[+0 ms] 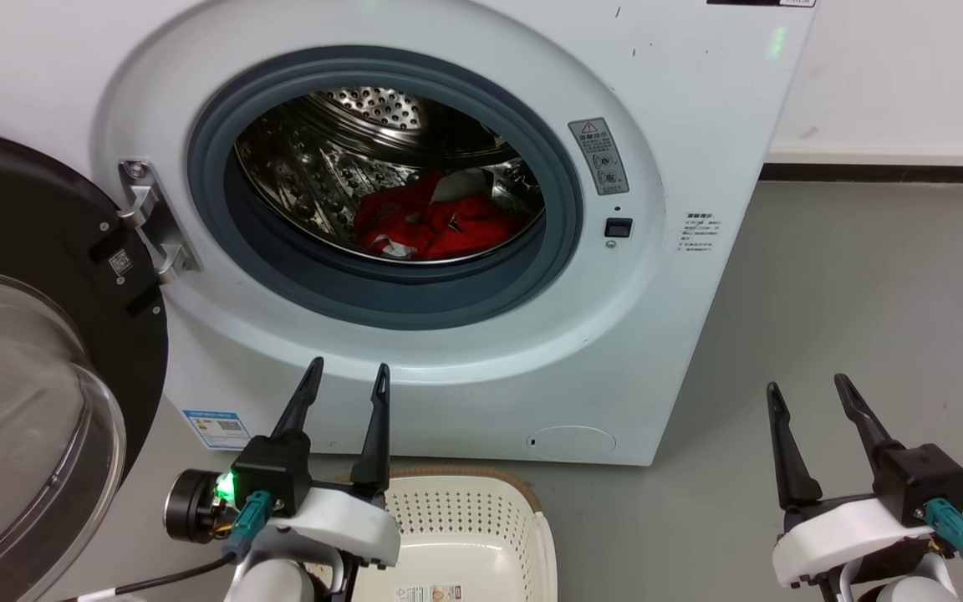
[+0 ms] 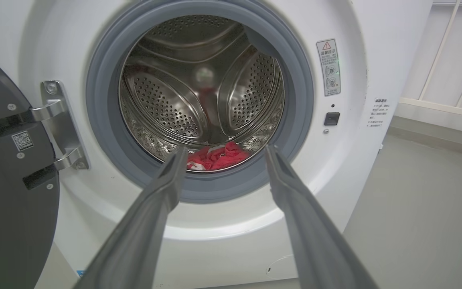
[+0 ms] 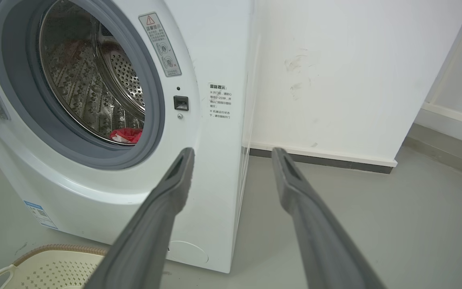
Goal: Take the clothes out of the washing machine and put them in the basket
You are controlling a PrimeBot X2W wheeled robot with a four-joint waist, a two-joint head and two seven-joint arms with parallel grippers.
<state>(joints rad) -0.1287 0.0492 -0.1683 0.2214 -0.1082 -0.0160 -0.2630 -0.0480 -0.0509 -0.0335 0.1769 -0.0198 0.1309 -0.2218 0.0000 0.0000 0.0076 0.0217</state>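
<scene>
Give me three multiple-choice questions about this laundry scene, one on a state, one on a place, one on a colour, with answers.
1. The washing machine door is: A open; B shut; C missing.
2. The clothes lie: A on a shelf; B in the drum; C on the door.
3. The clothes are: A blue; B red; C green.
Answers: 1 A, it stands swung out at the left. 2 B, they show through the porthole. 3 B, bright red fabric.
</scene>
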